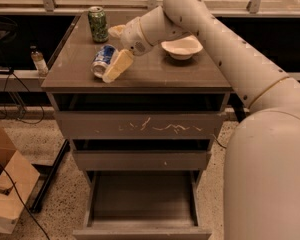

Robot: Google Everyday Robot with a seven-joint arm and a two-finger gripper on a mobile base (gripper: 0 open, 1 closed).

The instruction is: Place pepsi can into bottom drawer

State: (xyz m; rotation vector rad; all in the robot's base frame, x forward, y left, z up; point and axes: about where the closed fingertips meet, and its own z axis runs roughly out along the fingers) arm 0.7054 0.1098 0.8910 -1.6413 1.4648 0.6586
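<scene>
The pepsi can [102, 60], blue with white markings, lies on its side at the left front of the cabinet top [155, 74]. My gripper [115, 49] is just right of the can and is open. Its near finger [118, 66] lies against the can's right side, and its far finger [116, 30] is behind the can. The can is not between them and rests on the top. The bottom drawer [140, 199] is pulled open below, with a flat grey inside and nothing in it.
A green can [97, 23] stands upright at the back left of the top. A white bowl [182, 46] sits right of my wrist. The top and middle drawers are shut. A small bottle [38, 60], cables and a cardboard box [7, 189] are at the left.
</scene>
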